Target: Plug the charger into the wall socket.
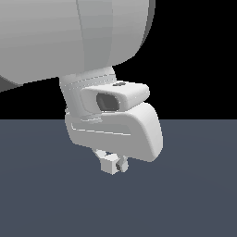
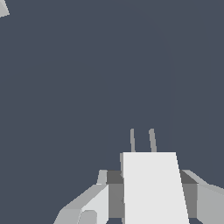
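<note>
the charger [image 2: 151, 188] sits between the gripper [image 2: 148, 199] fingers, above the floor [image 2: 65, 87].

No readable txt, labels or nos. in either view.

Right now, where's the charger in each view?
Exterior view: the charger is the small off-white block just below the arm's wrist housing, low centre.
Wrist view: large white block at the bottom edge, two prongs pointing away.
Shared landmark: the gripper fingers flanking the block.
</note>
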